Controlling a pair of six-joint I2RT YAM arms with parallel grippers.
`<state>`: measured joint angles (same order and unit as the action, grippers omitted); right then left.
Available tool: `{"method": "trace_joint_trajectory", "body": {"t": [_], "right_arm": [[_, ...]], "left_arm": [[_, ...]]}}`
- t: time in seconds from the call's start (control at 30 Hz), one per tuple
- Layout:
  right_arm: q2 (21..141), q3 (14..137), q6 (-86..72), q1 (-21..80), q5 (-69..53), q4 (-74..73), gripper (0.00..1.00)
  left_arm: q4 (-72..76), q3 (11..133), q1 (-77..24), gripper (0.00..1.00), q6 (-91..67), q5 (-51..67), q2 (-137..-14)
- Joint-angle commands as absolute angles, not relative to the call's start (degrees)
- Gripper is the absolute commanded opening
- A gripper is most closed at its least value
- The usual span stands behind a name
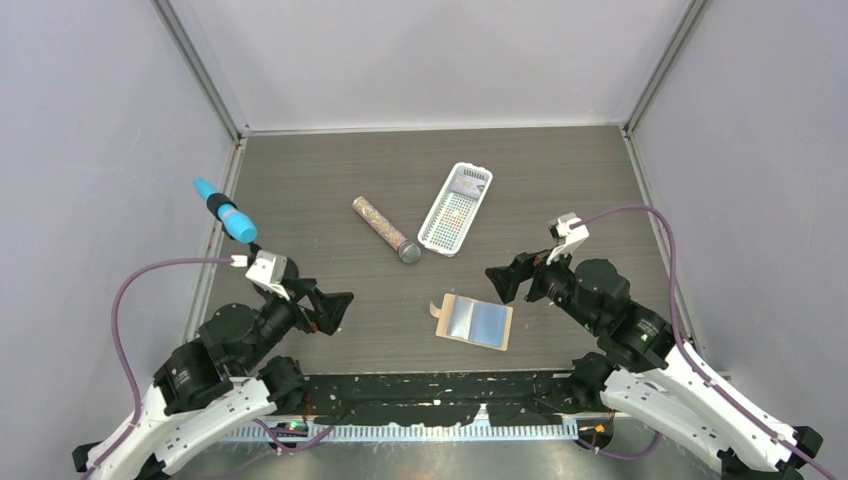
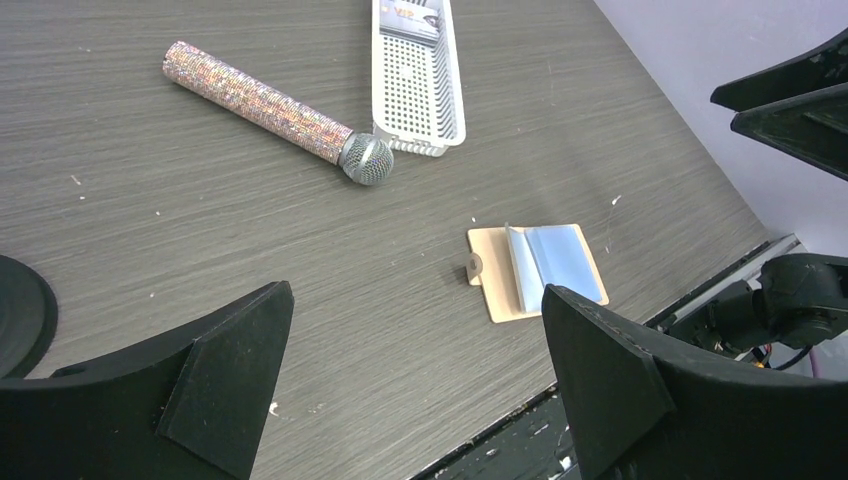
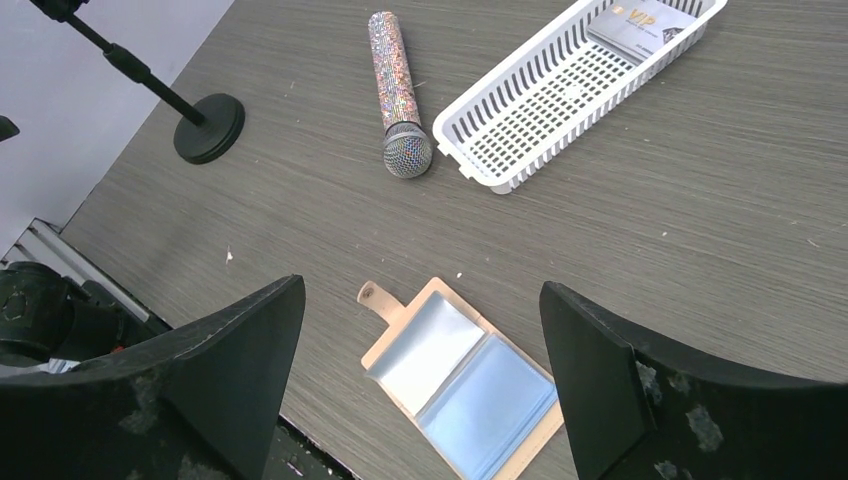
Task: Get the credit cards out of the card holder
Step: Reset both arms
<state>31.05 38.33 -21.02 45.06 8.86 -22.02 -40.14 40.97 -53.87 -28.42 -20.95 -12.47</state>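
Open tan folding card holder [image 1: 474, 321] lies flat between my left gripper [image 1: 338, 303] and my right gripper [image 1: 497, 283], with bare grey wood-grain table [image 1: 570, 180] on every side of it. Beyond it, a glittery microphone [image 1: 385, 229] and a white slotted plastic basket [image 1: 456, 208] lie just beside each other, barring the far approach. A blue-tipped rod on a black round-based stand [image 1: 225, 212] occupies the left wall.

Your left gripper [image 1: 340, 308] at 8 o'clock, jaws spread wide, holding nothing; your right gripper [image 1: 496, 284] at 4 o'clock, likewise wide, bare
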Motion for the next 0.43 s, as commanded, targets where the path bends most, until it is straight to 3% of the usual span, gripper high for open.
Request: {"method": "trace_joint_trajectory", "body": {"t": [0.0, 0.4], "right_arm": [[30.29, 39.57, -20.47, 45.27, 10.84, -21.00, 0.95], [30.20, 39.85, -20.38, 45.26, 11.39, -21.01, 0.95]], "left_arm": [[-37.27, 40.24, -53.88, 1.00, -29.27, -22.66, -11.21], [-37.01, 40.34, -53.88, 1.00, -28.42, -22.44, -11.56]]}}
